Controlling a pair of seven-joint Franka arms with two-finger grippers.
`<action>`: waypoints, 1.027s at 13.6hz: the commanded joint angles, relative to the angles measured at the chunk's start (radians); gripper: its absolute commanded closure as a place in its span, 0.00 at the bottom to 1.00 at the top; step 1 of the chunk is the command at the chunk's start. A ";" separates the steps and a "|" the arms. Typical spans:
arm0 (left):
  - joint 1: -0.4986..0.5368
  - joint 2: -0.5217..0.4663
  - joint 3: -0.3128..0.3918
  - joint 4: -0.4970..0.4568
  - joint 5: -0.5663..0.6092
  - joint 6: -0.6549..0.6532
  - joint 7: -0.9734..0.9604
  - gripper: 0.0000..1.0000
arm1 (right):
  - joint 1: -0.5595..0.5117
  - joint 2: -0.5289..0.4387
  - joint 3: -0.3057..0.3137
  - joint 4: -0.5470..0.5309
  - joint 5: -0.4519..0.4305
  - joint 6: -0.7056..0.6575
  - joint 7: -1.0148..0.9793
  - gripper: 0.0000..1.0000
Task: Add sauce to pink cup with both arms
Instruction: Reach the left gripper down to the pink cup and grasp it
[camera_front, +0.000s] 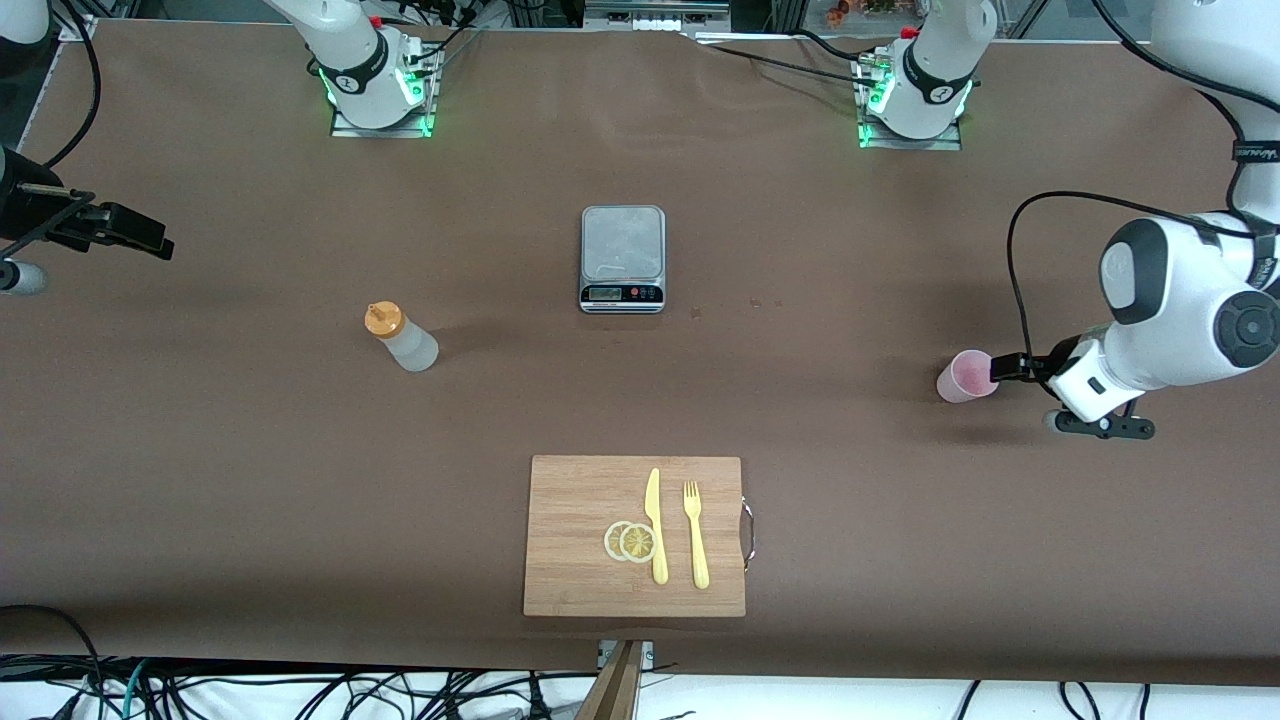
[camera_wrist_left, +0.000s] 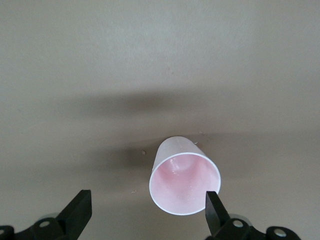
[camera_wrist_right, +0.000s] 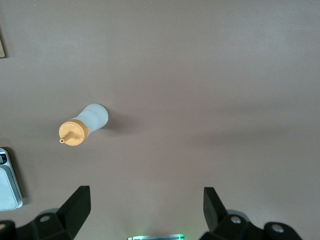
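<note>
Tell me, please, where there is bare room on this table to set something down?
Bare cloth lies between the squeeze bottle and the scale, and between the scale and the pink cup. It is crowded on the cutting board and where the left gripper meets the cup.

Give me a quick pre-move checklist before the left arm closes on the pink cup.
1. Pink cup upright on the table: ok.
2. Left tool open wide enough for the cup: ok, fingers spread.
3. Cup centred between the left tool's fingers: not ok; it sits close against one finger, with a wide gap to the other.
4. Cup interior free of contents: ok, only the pink bottom shows.
5. Squeeze bottle standing with its orange cap on: ok.
6. Right tool open and ready for the bottle: ok on open, but it waits at the right arm's end of the table, not over the bottle.
</note>
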 joint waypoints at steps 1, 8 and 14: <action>0.005 -0.021 0.001 -0.068 0.013 0.058 0.042 0.00 | -0.002 -0.001 0.002 0.006 -0.002 -0.001 -0.012 0.00; 0.006 -0.018 0.001 -0.166 0.011 0.182 0.045 0.09 | -0.002 -0.001 0.002 0.006 -0.002 -0.001 -0.012 0.00; 0.003 -0.009 0.001 -0.154 0.011 0.182 0.044 1.00 | -0.003 -0.001 0.002 0.006 -0.002 -0.002 -0.012 0.00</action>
